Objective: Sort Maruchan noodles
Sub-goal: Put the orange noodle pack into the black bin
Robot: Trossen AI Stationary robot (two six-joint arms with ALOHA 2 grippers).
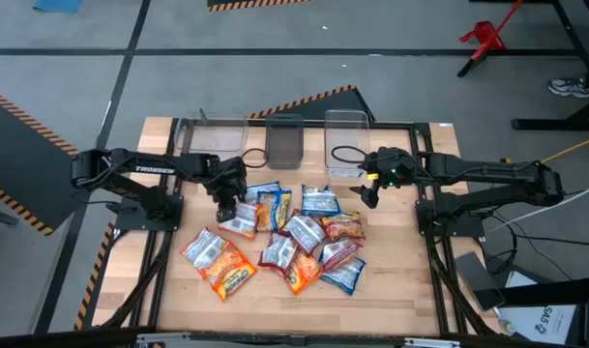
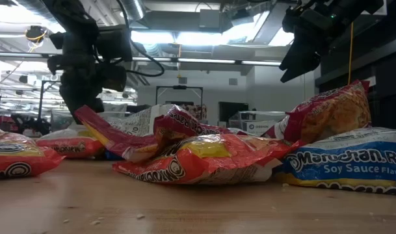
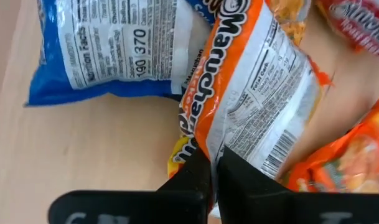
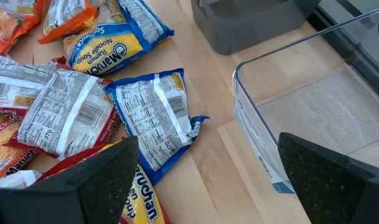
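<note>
The left gripper had pinched an orange packet at the pile's ten o'clock edge. The right gripper hung spread and empty at two o'clock, beside a clear bin.

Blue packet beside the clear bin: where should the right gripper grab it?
Pinch its edge facing the clear bin, from above: the blue packet lies flat, that edge borders bare table, the far edge touches other packets. Right gripper is open; left gripper holds an orange packet.
</note>
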